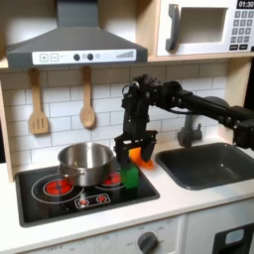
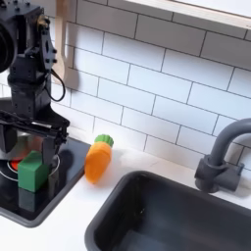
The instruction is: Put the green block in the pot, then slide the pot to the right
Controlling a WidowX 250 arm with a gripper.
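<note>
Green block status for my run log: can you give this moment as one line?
tool: open, above green block | green block: on stove, beside pot | pot: empty | carrot: on counter

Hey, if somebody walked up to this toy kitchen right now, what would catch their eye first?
Probably the black gripper poised over the green block at the stove's right edge in the first exterior view, jaws spread on either side of it. Next, the shiny pot on the red burner left of the block. The orange carrot lies between stove and sink in the second exterior view.
</note>
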